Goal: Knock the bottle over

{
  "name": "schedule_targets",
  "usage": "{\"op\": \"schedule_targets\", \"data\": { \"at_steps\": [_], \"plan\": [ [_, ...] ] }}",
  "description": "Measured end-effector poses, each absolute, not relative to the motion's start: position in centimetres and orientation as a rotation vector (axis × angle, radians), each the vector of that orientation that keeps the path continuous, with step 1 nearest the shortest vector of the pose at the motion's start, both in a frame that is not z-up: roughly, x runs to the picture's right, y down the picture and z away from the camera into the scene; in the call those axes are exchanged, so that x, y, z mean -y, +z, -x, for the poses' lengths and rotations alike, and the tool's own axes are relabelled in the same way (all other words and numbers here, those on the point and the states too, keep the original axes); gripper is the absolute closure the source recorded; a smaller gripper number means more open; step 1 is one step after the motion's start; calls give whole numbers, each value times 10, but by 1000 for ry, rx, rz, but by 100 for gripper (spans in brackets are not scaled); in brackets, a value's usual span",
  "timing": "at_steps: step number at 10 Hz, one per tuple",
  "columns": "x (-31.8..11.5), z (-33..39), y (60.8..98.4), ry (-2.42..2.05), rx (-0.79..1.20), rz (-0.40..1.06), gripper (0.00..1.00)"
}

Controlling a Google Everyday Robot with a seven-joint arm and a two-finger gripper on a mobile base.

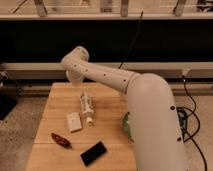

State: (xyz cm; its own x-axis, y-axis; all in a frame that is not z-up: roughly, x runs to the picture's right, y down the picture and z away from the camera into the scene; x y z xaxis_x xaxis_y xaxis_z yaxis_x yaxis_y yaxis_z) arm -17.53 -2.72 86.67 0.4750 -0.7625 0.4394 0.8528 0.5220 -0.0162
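Observation:
The bottle (86, 106) is a small clear plastic one with a white cap. It lies on its side in the middle of the wooden table (55, 102), with its cap end pointing toward the near edge. My gripper (75, 78) hangs from the bent wrist over the table's far edge, behind and a little left of the bottle. It is apart from the bottle and holds nothing that I can see. The large white arm reaches in from the right and covers the table's right side.
A small white packet (74, 121) lies just left of the bottle. A red object (61, 141) lies near the front left. A black phone (94, 153) lies at the front. Something green (125, 126) peeks out beside the arm. A dark wall with a rail stands behind the table.

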Motion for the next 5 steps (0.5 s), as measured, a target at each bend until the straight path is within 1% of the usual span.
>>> {"op": "schedule_targets", "data": {
  "at_steps": [3,5],
  "plan": [
    [10,173,850,-1001,423,250,96],
    [7,171,848,-1006,432,245,96]
  ]
}}
